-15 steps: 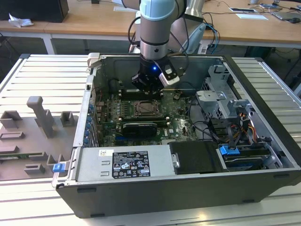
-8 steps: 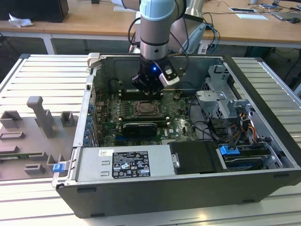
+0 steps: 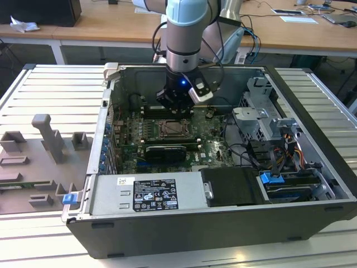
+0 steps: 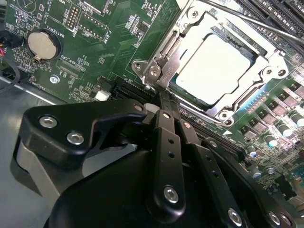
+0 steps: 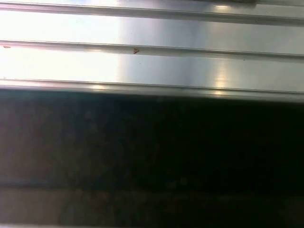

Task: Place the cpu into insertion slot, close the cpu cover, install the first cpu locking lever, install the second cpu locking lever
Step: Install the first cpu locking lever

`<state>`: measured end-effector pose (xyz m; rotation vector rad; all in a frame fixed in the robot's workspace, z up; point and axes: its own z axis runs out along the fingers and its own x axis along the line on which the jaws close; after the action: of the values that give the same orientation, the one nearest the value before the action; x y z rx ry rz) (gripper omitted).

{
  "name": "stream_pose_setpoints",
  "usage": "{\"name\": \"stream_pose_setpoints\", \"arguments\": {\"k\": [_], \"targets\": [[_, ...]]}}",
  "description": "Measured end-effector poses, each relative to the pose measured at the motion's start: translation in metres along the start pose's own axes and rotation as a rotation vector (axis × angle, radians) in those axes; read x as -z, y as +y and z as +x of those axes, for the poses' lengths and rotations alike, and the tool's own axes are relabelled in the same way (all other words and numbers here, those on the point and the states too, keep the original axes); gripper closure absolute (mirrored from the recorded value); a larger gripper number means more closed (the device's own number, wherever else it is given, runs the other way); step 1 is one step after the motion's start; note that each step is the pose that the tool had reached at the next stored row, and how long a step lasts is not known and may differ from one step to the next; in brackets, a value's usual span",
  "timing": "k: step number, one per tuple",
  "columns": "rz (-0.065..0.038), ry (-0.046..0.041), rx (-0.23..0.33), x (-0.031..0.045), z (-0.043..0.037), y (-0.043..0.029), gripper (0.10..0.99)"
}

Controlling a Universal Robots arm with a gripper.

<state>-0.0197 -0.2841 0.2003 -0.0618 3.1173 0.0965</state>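
Observation:
The cpu [image 4: 214, 67], pale silver-beige, lies flat in the insertion slot [image 4: 153, 71] on the green board. The cpu cover [image 4: 189, 29], a silver frame, lies down around it, and the chip shows through its window. A thin locking lever rod [image 4: 256, 21] runs along one side of the socket. My gripper [image 4: 164, 98] is shut, its two black fingers [image 4: 167, 137] pressed together with nothing between them. Their tips hang just at the socket's edge. In the exterior view the gripper [image 3: 175, 105] hovers inside the open computer case, right behind the socket [image 3: 175, 129].
A black card [image 3: 163, 151] lies in front of the socket and long memory slots [image 3: 162, 109] behind it. The power supply [image 3: 146, 192] fills the case front, the drive cage [image 3: 262, 120] and cables the exterior view's right. Grey fixture blocks [image 3: 49, 139] stand outside.

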Motion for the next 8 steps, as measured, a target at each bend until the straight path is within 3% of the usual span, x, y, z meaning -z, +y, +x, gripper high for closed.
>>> {"name": "stream_pose_setpoints", "arguments": {"k": [3, 8], "targets": [[-0.001, -0.0010, 0.000, 0.0009, -0.0011, 0.0005, 0.980], [0.000, -0.0002, 0.000, 0.0142, -0.0013, 0.0011, 0.980]]}}
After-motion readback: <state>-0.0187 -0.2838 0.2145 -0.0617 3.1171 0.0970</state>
